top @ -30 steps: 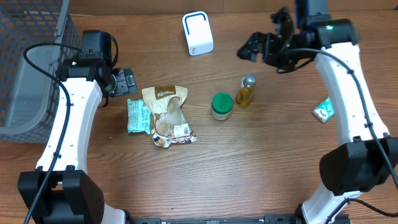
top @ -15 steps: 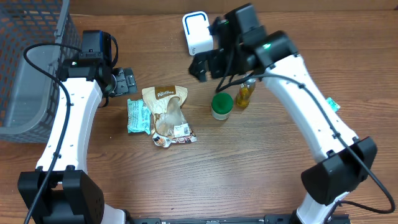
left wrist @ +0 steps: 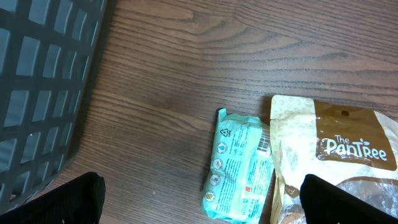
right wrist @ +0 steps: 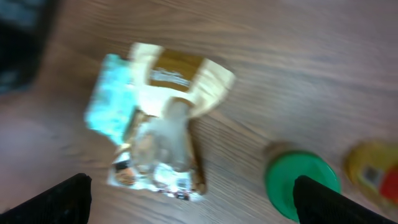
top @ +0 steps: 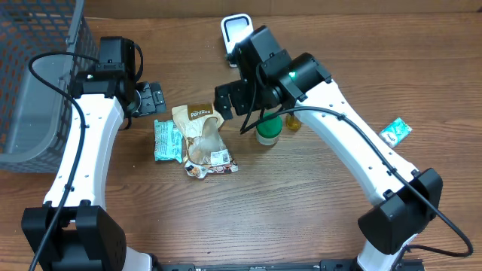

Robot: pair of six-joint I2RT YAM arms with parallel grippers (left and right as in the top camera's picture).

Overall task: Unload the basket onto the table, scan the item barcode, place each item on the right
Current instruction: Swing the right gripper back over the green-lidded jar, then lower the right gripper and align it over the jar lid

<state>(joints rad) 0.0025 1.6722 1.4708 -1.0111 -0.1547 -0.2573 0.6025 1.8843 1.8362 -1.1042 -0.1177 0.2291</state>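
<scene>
Nearest the robot's side of the wooden table (top: 301, 218) lies a tan snack pouch (top: 202, 139). Its clear lower half and white label point toward 6 o'clock. A teal packet (top: 167, 141) lies touching the pouch at its 9 o'clock, with its printed back facing up. At 3 o'clock of the pouch stands a green-lidded jar (top: 269, 128). A yellow bottle (top: 295, 120) stands just beside the jar at its 2 o'clock, partly hidden under the right arm. A small teal sachet (top: 395, 132) lies well apart at 3 o'clock, near the table's edge.

The right gripper (top: 228, 98) hangs above the pouch's top edge, at about its 1 o'clock. Its fingers are spread wide with nothing between them. Its wrist view is blurred but shows the pouch and jar lid below. The left gripper (top: 156, 98) hovers at 11 o'clock of the teal packet, its fingers also spread wide and holding nothing.

Farthest back, at 12 o'clock, the white barcode scanner (top: 236, 28) stands on the table, partly covered by the right arm. A dark mesh basket (top: 38, 68) fills the far corner at 10 o'clock.
</scene>
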